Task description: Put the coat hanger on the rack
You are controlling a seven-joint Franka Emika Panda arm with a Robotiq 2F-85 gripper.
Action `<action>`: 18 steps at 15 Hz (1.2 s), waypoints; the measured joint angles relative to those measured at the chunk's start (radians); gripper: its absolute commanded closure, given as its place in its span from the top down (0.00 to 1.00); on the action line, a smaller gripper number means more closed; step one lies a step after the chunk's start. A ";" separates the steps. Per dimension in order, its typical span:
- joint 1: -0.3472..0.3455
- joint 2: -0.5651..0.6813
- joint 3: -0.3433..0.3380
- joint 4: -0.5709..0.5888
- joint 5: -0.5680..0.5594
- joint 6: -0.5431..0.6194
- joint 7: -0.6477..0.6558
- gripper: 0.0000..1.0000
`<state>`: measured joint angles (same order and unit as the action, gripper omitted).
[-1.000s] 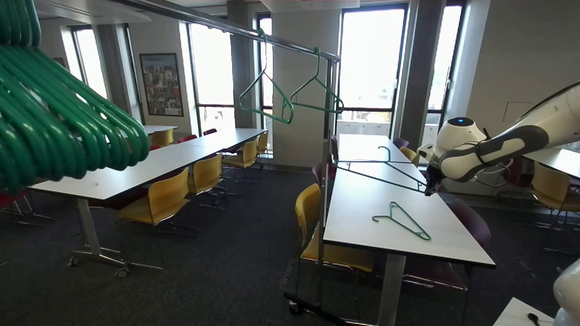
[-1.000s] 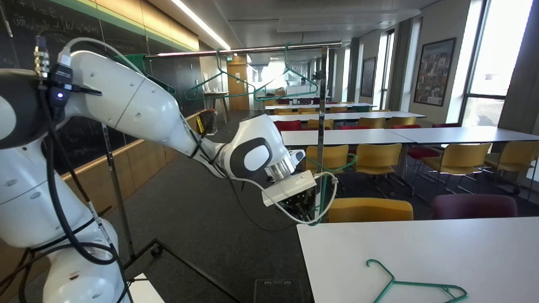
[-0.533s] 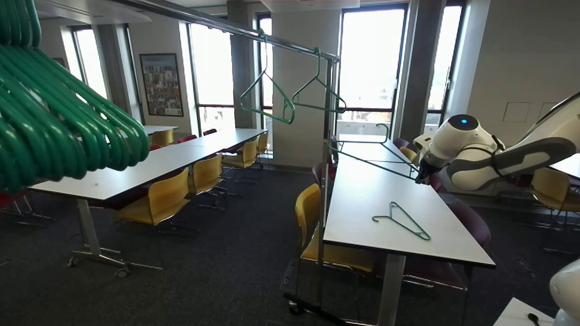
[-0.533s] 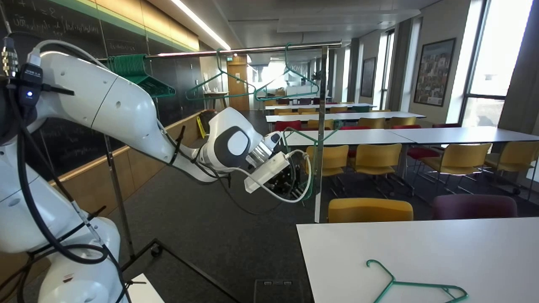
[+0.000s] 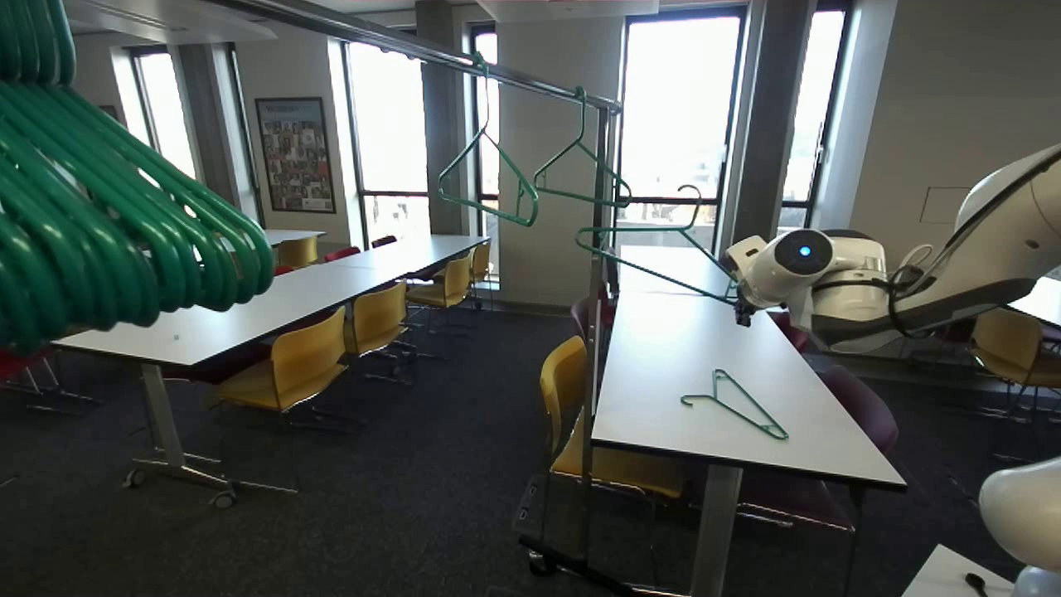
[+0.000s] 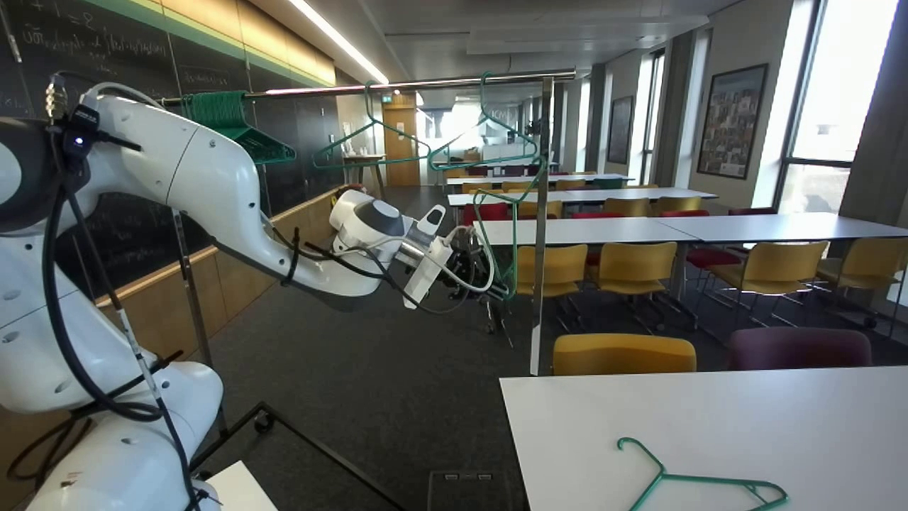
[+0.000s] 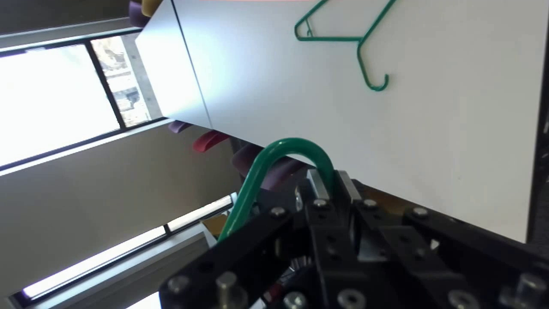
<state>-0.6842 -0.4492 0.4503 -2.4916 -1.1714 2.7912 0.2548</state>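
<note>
My gripper (image 5: 743, 312) is shut on one corner of a dark-green coat hanger (image 5: 638, 229) and holds it in the air above the white table. The hanger's hook points up and its far end reaches left, overlapping the rack's upright post in that exterior view. In an exterior view the held hanger (image 6: 516, 245) stands near the post, below the bar. In the wrist view its rounded corner (image 7: 253, 184) sits between the fingertips (image 7: 333, 183); the rest is hidden. The rack (image 5: 530, 81) is a metal rail; its top bar (image 6: 440, 82) is higher than the held hanger.
Two green hangers (image 5: 489, 208) hang near the bar's end. A thick bunch of green hangers (image 6: 237, 131) hangs farther along. Another green hanger (image 5: 743, 417) lies on the white table (image 5: 646, 423), also in the wrist view (image 7: 330, 39). Chairs (image 6: 624, 353) stand beside the table.
The held hanger has risen off the table area and moved toward the rack post, turning so its hook points more upward. The wrist has rotated. The gripper stays shut on it.
</note>
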 measured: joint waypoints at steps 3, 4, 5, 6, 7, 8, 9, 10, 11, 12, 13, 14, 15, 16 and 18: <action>-0.084 0.005 0.149 0.068 -0.153 -0.113 0.244 0.02; -0.107 0.013 0.196 0.087 -0.207 -0.167 0.321 0.02; -0.130 0.026 0.244 0.105 -0.257 -0.236 0.395 0.02; -0.151 0.045 0.292 0.120 -0.291 -0.321 0.445 0.02; -0.173 0.070 0.338 0.134 -0.298 -0.409 0.456 0.02; -0.194 0.099 0.380 0.147 -0.295 -0.497 0.452 0.02; -0.211 0.134 0.416 0.163 -0.292 -0.581 0.444 0.02; -0.225 0.170 0.443 0.180 -0.290 -0.654 0.429 0.02; -0.235 0.206 0.465 0.199 -0.288 -0.713 0.406 0.02; -0.203 0.249 0.444 0.218 -0.290 -0.778 0.381 0.02; -0.132 0.298 0.390 0.238 -0.291 -0.839 0.354 0.02; -0.056 0.342 0.327 0.258 -0.291 -0.884 0.334 0.02; 0.024 0.380 0.257 0.281 -0.291 -0.917 0.329 0.02; 0.100 0.412 0.187 0.304 -0.291 -0.941 0.329 0.02; 0.257 0.457 0.043 0.347 -0.291 -0.961 0.329 0.02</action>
<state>-0.4268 0.0082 0.4931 -2.1445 -1.4628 1.8306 0.5836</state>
